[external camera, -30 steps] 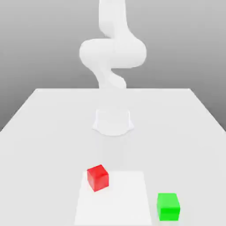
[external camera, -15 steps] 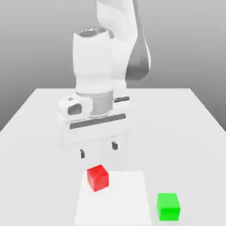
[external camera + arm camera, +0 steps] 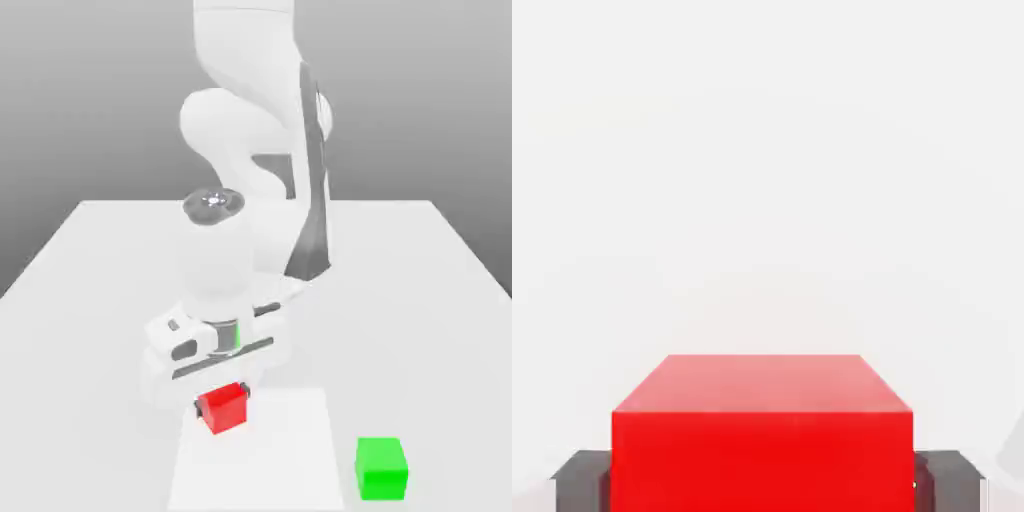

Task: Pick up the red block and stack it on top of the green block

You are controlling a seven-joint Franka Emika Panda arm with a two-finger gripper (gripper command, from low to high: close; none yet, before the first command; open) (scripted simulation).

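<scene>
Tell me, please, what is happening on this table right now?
A white robot arm has its gripper down over the red block, shut on it, with a dark finger against each side. The block sits on the table, at the edge of a paler square patch. The green block sits apart, toward the exterior view's right, with nothing on it, so the stacking is not yet done.

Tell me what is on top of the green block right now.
Nothing: the green block has a bare top. The red block sits apart on the table, with the gripper shut on it. Its underside is hidden.
</scene>
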